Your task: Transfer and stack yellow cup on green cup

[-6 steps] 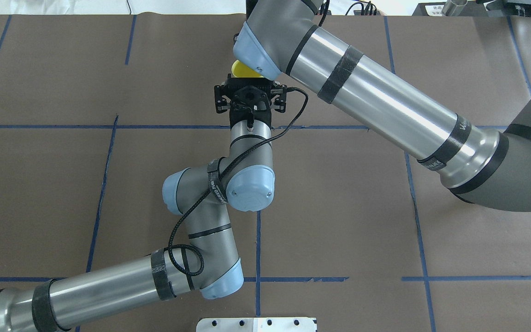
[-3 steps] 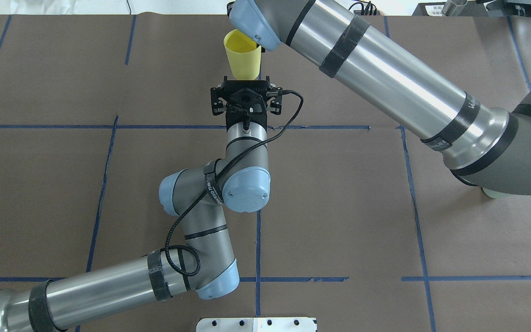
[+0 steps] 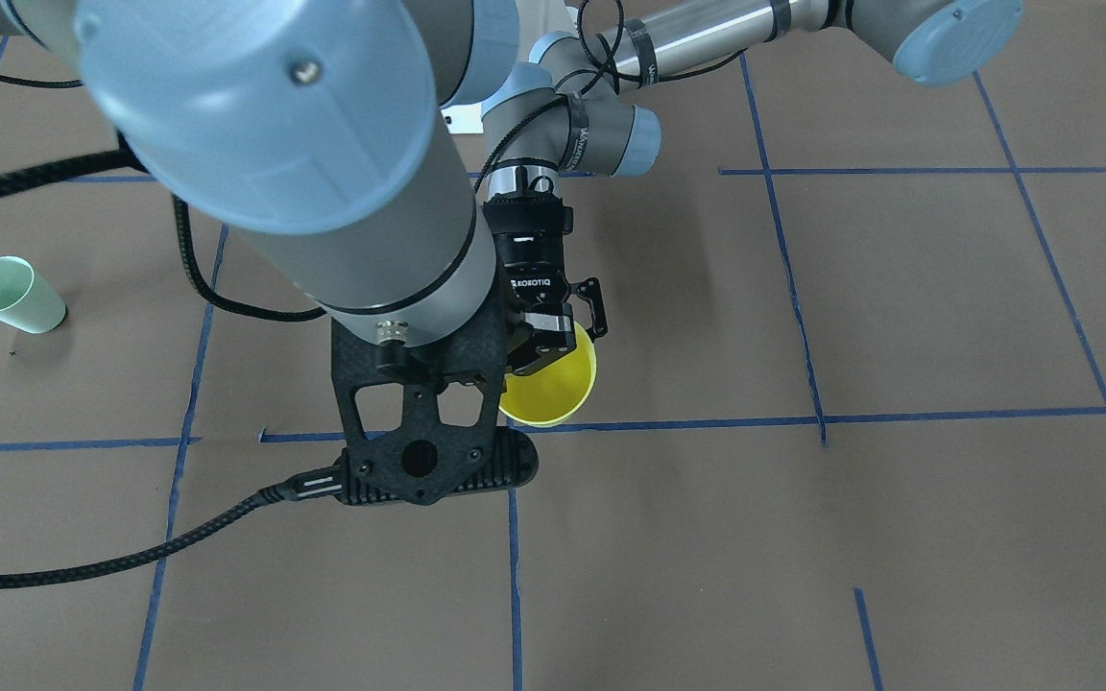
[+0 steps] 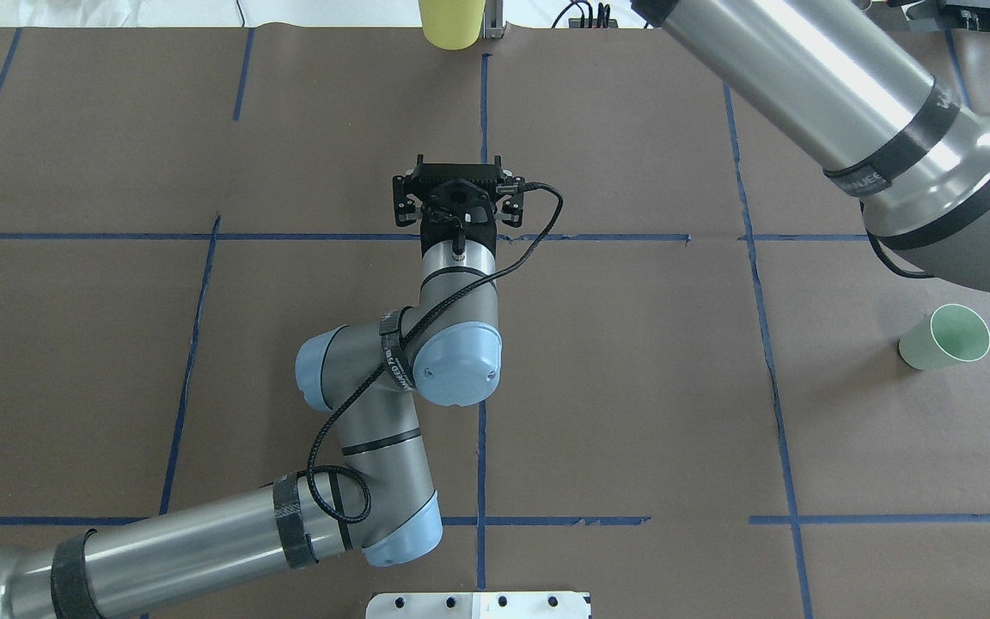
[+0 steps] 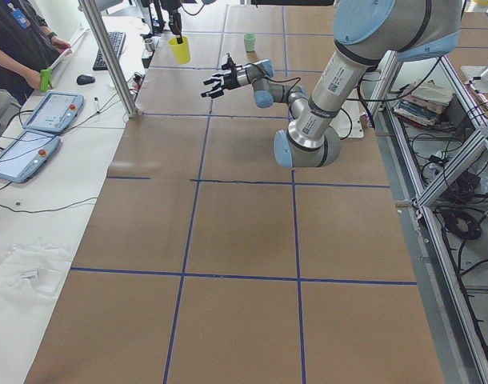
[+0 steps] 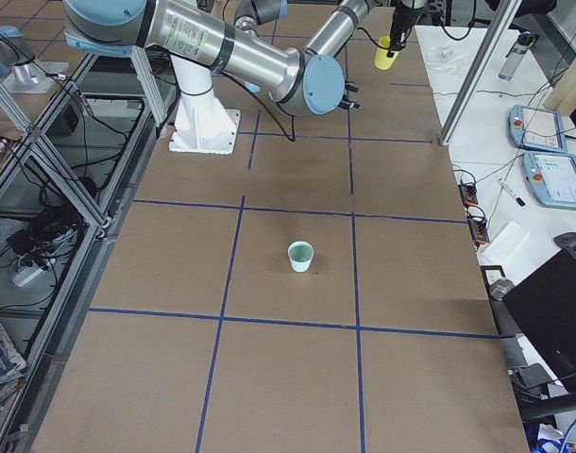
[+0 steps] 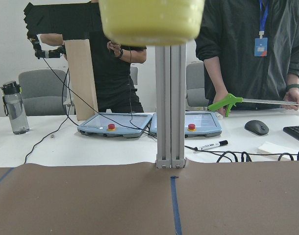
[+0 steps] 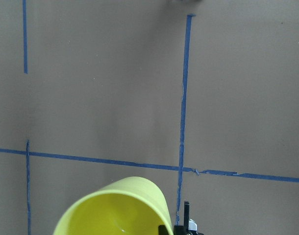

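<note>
The yellow cup (image 4: 452, 23) hangs high above the table's far side, upright. My right gripper (image 5: 177, 36) is shut on its rim. The cup fills the bottom of the right wrist view (image 8: 115, 210), and its base shows at the top of the left wrist view (image 7: 152, 19). My left gripper (image 4: 458, 179) is open and empty, level over the table's middle, below and short of the cup. The green cup (image 4: 946, 337) stands upright alone on the table's right side, and also shows in the front view (image 3: 13, 295).
Brown paper with blue tape lines (image 4: 481, 112) covers the table. An aluminium post (image 7: 170, 98) stands at the far edge, with operators, tablets and a bottle (image 7: 13, 107) behind it. A white base plate (image 4: 478, 604) sits at the near edge.
My right arm has risen and swung away, carrying the yellow cup up and off from my left gripper. The green cup has come into view. My left arm has drawn back slightly.
</note>
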`<state>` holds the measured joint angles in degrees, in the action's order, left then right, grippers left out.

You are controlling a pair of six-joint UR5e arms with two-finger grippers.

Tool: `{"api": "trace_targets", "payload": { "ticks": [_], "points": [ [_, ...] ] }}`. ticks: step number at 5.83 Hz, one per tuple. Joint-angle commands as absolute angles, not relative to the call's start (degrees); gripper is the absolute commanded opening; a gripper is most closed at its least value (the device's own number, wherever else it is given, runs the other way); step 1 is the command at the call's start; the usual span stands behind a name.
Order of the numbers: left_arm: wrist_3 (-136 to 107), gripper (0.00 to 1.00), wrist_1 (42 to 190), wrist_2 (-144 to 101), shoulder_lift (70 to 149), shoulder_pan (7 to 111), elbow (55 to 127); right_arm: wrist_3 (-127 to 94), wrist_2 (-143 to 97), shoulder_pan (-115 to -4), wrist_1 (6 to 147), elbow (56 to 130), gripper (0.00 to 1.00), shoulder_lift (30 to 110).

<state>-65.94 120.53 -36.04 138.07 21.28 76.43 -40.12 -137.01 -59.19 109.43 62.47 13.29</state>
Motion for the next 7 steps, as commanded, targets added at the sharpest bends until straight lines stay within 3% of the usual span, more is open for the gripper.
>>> {"api": "trace_targets", "payload": {
  "ticks": [1,3,7],
  "points": [
    [-64.61,1.0,120.93,-36.47,137.73,22.84,77.17,-38.94,-137.46,-61.34,109.42,62.49,0.0,15.37],
    [-54.29,1.0,124.97,-47.14,133.18,29.58,84.42,-34.73,-137.37,-63.27,109.42,68.59,0.0,22.71],
    [-48.35,1.0,121.05,-69.71,124.39,42.33,87.17,-30.09,-137.46,-67.84,109.6,90.13,0.0,43.89]
  ]
}}
